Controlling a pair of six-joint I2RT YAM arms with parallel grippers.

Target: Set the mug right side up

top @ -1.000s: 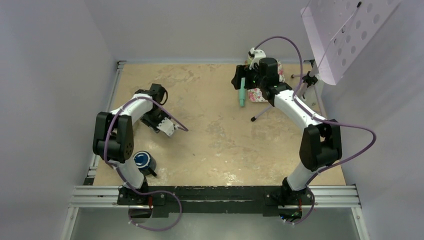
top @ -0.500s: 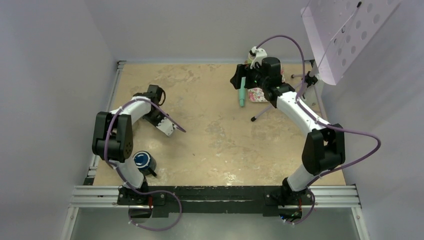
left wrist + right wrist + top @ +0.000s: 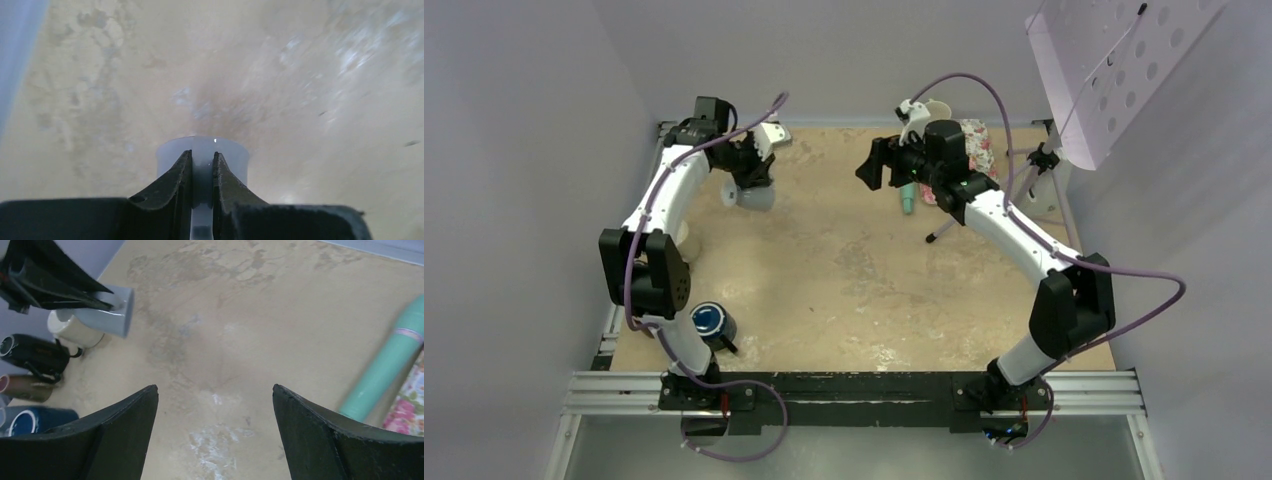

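Observation:
The pale grey mug is held by its handle in my left gripper, at the far left of the table. In the left wrist view the fingers are shut on the handle and the mug's body sticks out beyond them. In the right wrist view the mug lies roughly on its side, off the table. Which end is open I cannot tell. My right gripper is open and empty above the far middle, its fingertips wide apart.
A cream mug, a black object, a brown cylinder and a blue mug stand along the left edge. A teal cylinder and a floral cloth lie at the far right.
My left arm swung from the middle left of the table up to the far left corner, carrying the mug. My right gripper moved left and turned towards the left side.

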